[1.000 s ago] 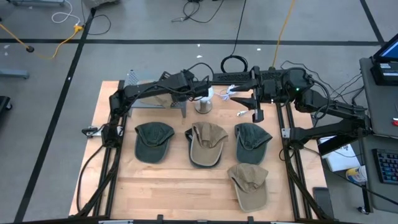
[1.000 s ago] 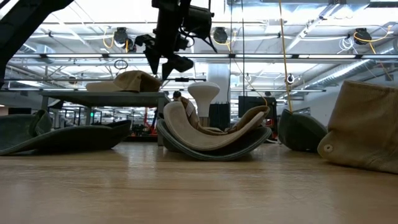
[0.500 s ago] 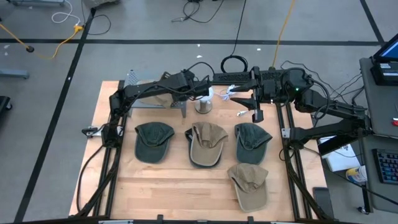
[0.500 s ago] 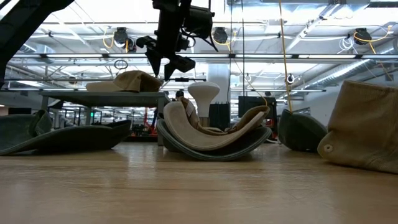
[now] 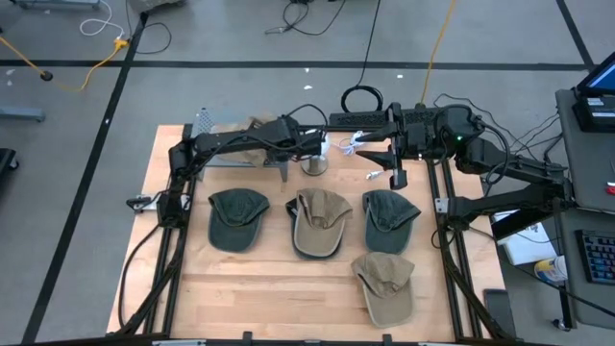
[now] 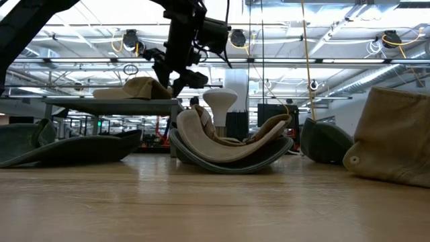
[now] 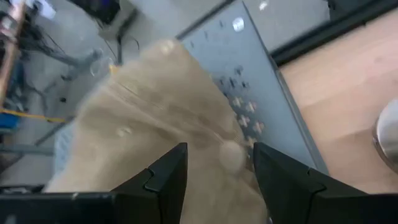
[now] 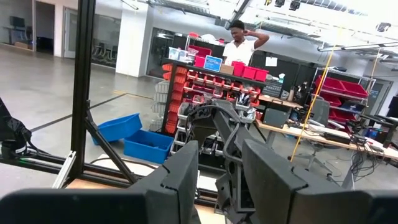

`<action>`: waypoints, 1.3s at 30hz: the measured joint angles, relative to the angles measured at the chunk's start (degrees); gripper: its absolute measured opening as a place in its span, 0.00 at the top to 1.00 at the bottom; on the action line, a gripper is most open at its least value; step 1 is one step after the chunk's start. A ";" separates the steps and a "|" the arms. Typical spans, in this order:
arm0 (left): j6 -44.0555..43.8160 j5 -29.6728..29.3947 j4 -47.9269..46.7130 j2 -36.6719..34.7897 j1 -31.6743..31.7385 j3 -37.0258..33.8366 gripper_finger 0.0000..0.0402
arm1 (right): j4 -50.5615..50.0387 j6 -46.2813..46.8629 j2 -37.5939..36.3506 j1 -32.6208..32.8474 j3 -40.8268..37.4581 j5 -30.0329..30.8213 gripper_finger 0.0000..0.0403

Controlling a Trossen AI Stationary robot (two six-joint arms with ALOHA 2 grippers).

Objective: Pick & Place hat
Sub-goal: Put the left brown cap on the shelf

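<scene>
Reaching farther than before, my left gripper (image 7: pixel 214 180) hovers, jaws released, above the soft tan hat (image 7: pixel 155 124) on the perforated metal shelf (image 7: pixel 249 81). My right gripper's (image 5: pixel 397 177) jaws: partly open, empty.

Dark left arm stretches rightward along the far side of the table, its left gripper (image 7: pixel 214 177) pointing down with jaws parted and nothing between them. Dark right arm reaches left at the far right, right gripper (image 5: pixel 397 177) roughly level, fingers partly apart, empty.
</scene>
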 joint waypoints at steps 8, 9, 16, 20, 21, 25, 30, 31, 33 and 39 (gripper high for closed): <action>2.11 -4.62 0.05 0.00 -0.39 -2.14 0.54 | 0.00 -0.16 0.00 0.00 0.00 -0.01 0.71; 2.04 -5.30 -0.99 0.00 -0.21 -2.14 0.54 | -0.01 -0.16 0.00 0.00 0.00 0.00 0.71; -0.30 -5.26 -7.54 -0.03 1.06 -2.14 0.61 | -0.67 0.08 0.00 0.00 0.00 0.06 0.71; 2.95 -4.74 -7.59 -0.47 1.26 -2.14 0.84 | -0.66 0.21 0.01 0.00 0.00 0.07 0.71; 3.82 -4.65 -7.67 -0.53 1.22 -2.14 0.90 | -0.66 0.23 0.00 -0.02 0.00 0.07 0.71; 5.11 -4.24 -7.56 -0.66 1.20 -2.14 0.95 | -0.65 0.23 0.00 -0.02 0.00 0.09 0.71; 5.15 -3.94 -7.61 -0.68 1.22 -2.14 0.87 | -0.66 0.23 0.00 0.00 0.00 0.11 0.71; 5.11 -4.06 -7.61 -0.68 1.22 -2.14 0.86 | -0.64 0.23 0.00 -0.01 0.00 0.11 0.71; 5.13 -4.51 -7.63 -0.68 1.20 -2.14 0.84 | -0.63 0.23 0.00 0.00 0.00 0.13 0.71; 5.52 -3.95 -7.61 -0.72 2.45 -2.14 0.85 | -0.80 0.25 0.00 0.00 0.00 0.13 0.71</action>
